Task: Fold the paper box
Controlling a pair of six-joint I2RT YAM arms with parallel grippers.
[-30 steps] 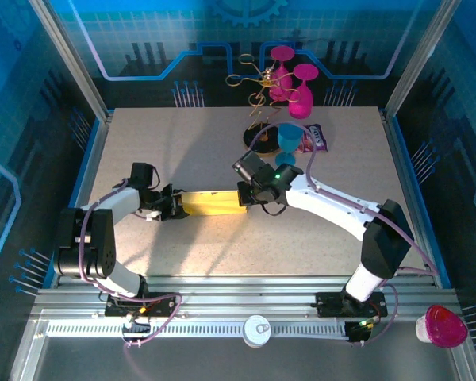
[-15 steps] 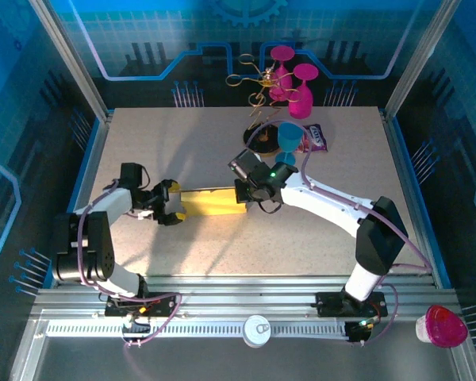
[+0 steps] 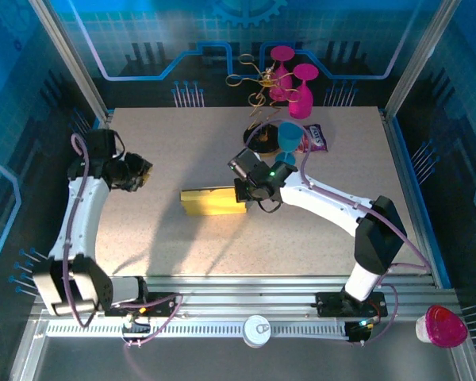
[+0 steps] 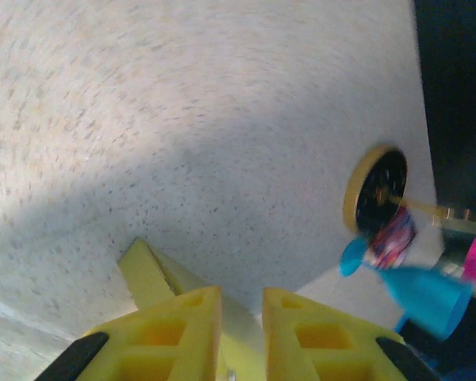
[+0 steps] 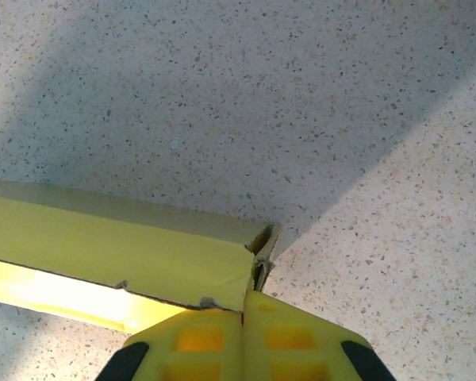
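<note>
The paper box lay on the tabletop, already a shut yellow block; my right pincer, pressed shut, sat at its right-end corner, where one flap perhaps wanted tucking; my left pincer, narrow and empty, hung well apart.

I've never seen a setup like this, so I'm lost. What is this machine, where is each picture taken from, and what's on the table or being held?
These are two robot arms bolted to a table, each ending in a two-finger gripper. The wide picture looks down from above; the other two come from cameras on the wrists. On the table lies a flat yellow paper box. The right gripper is shut on its right end. The left gripper hangs off to the left, holding nothing. At the back stand a blue goblet, a purple snack packet and a gold wire rack with pink goblets.
</note>
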